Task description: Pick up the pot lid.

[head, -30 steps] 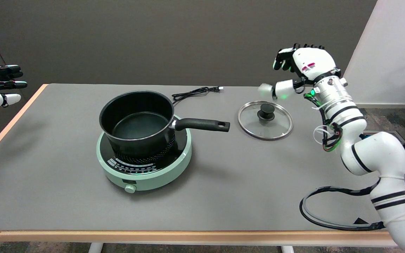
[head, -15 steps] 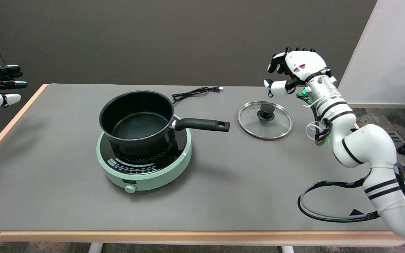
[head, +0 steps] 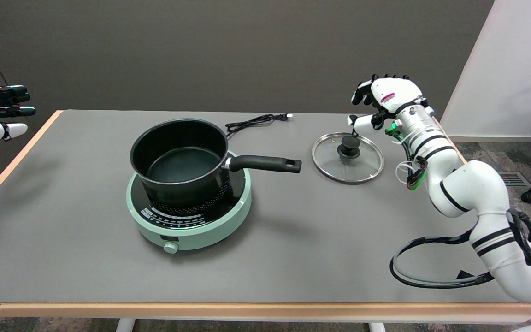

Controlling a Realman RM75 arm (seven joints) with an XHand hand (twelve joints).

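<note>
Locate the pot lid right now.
In the head view, the pot lid lies flat on the table's right side, right of the saucepan handle, below the right hand.

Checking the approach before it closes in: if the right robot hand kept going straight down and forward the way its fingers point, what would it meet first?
Probably the black knob of the glass pot lid, just below the right robot hand, with nothing between. Depth is unclear from one view.
</note>
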